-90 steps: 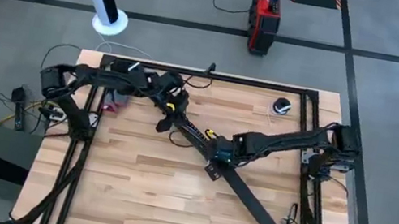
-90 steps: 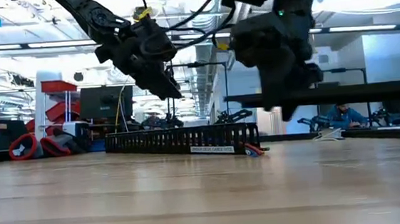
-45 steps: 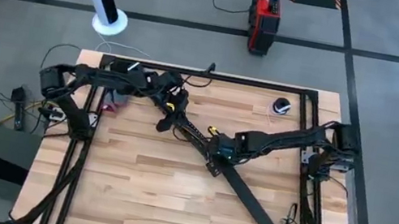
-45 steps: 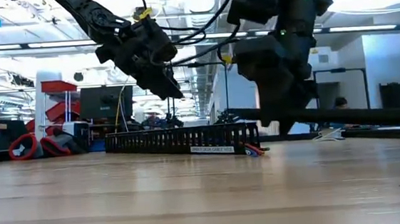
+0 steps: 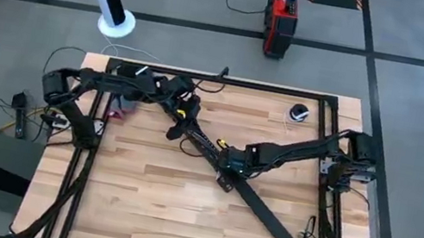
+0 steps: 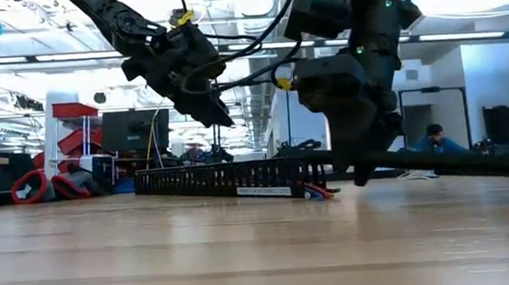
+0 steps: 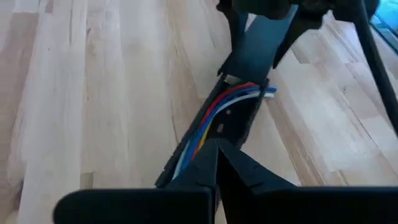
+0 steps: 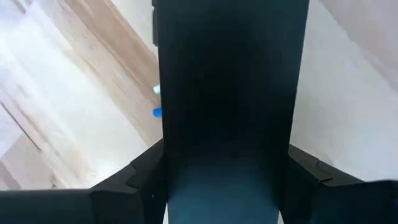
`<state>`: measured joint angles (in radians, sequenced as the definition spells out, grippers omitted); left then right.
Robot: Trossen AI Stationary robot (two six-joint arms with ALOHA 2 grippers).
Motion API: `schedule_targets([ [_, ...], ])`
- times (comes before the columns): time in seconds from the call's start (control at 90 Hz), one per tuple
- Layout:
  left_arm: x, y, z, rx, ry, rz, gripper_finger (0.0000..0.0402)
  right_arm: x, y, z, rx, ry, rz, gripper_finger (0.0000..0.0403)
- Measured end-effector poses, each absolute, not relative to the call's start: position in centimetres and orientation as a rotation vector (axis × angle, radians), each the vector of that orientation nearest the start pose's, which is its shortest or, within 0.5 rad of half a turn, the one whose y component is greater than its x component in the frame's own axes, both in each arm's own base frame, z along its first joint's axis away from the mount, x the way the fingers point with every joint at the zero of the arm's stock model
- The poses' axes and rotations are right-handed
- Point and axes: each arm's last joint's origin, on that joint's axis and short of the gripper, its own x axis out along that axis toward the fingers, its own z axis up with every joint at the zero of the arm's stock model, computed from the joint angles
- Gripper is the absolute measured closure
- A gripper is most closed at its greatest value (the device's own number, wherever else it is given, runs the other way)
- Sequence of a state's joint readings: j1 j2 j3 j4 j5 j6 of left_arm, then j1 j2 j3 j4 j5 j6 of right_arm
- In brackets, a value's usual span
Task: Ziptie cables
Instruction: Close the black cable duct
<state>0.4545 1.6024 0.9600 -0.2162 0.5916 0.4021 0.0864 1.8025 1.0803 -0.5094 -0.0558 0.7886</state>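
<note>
Right gripper (image 5: pixel 224 167) dragged the flat strip (image 5: pixel 265 213) left, its fingers pinching it. Left gripper (image 5: pixel 178 128) fingers pressed together over the channel (image 6: pixel 230 178). Cables (image 7: pixel 214 114) laid in, no tie visible yet.

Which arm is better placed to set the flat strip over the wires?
Right: its claw holds the flat black strip beside the cables. Left claw is shut, empty.

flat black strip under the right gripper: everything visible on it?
The flat black strip looks like long, rigid, matte plastic. It lies diagonally across the wooden table, its upper end clamped in the right gripper beside the slotted channel end where the cables emerge. Its far end points towards the table's right front corner.
</note>
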Motion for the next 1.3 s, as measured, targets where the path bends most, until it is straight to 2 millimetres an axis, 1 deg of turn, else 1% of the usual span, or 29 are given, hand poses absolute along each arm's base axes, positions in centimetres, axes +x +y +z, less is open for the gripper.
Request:
schedule_targets([
  [0.078,29.5,12.7,19.9,-0.042,0.706,-0.259,0.0401,33.5,3.1,15.3,0.668,1.212,-0.366,0.0200],
  [0.167,29.5,12.7,19.9,-0.041,0.710,-0.251,0.0401,33.6,3.1,15.8,0.672,1.221,-0.372,0.0198],
  [0.367,29.5,12.7,19.9,-0.037,0.710,-0.249,0.0401,34.6,3.4,17.1,0.688,1.183,-0.333,0.0200],
  [0.611,29.5,12.7,19.9,-0.037,0.712,-0.248,0.0401,34.4,3.3,16.8,0.694,1.213,-0.364,0.0200],
  [0.967,29.5,12.7,19.9,-0.033,0.711,-0.249,0.0401,34.7,3.1,15.4,0.703,1.248,-0.401,0.0200],
  [1.1,29.5,12.7,19.9,-0.032,0.713,-0.247,0.0401,34.6,3.1,15.4,0.706,1.257,-0.400,0.0200],
  [1.3,29.4,12.7,19.8,-0.034,0.717,-0.247,0.0401,33.8,3.0,16.2,0.699,1.286,-0.414,0.0200],
])
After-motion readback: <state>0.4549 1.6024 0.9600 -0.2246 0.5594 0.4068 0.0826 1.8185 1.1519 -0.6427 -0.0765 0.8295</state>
